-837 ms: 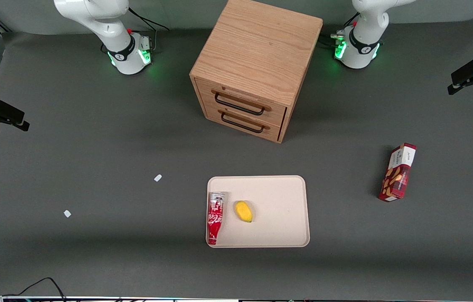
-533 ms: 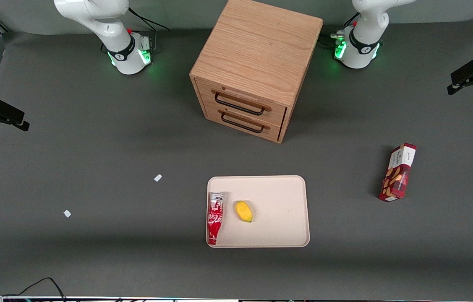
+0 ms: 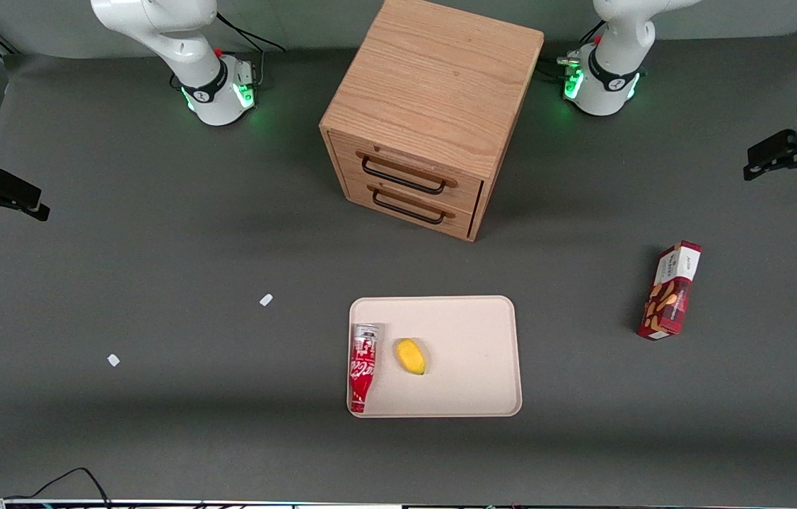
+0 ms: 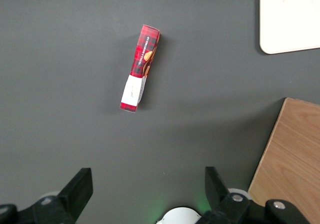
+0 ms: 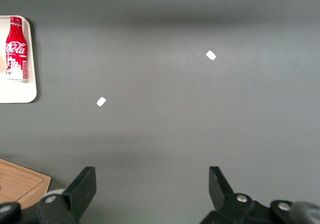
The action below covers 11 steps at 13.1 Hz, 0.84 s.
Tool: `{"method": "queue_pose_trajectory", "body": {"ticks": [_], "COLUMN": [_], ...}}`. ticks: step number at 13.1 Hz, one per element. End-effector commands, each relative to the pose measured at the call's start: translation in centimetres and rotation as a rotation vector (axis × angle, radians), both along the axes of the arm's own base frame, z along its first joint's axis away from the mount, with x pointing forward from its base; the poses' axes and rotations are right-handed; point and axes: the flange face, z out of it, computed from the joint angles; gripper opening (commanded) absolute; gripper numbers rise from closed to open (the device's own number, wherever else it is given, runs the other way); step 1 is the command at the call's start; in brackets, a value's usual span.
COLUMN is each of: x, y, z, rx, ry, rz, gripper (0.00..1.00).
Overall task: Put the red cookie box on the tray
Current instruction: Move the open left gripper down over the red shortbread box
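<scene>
One red cookie box (image 3: 670, 290) on my feed, lying on the grey table (image 3: 158, 247) toward the working arm's end, well apart from the tray (image 3: 469, 332), nothing touching it. Wrist view shows the same box (image 4: 140, 68) flat on the table, white end panel toward the gripper. One tray, cream, nearer the front camera than the cabinet (image 3: 433, 106). Two things on the tray: one red-and-white soda bottle (image 3: 363, 366) lying along its edge on the parked arm's side, and one yellow fruit (image 3: 411, 355) just beside the bottle. One wooden cabinet, two drawers, both closed. Two small white scraps (image 3: 266, 300) on the table toward the parked arm's end. My gripper (image 4: 145, 191) hangs high above the table, fingers (image 4: 80, 186) spread wide, holding nothing, box well clear of them.
</scene>
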Motion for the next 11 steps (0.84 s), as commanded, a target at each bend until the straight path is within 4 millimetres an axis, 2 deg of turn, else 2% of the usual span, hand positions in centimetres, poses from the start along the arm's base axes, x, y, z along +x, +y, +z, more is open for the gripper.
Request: {"method": "queue_pose_trajectory", "body": {"ticks": [1,3,5,8,11], "x": [2.7,4.6,5.3,6.5,5.6], "y": [0.3,0.9,0.8,1.6,1.6], "z": [-4.2,-10.4,-16.3,-22.9,-29.4], "rx": [0.011,0.055,0.060,0.046,0.026], "ry": [0.009,-0.022,-0.069,-0.086,-0.098], "rz": [-0.067,-0.142,-0.175,-0.257,-0.286], "gripper": [1.00,1.00,1.00,1.00,1.00]}}
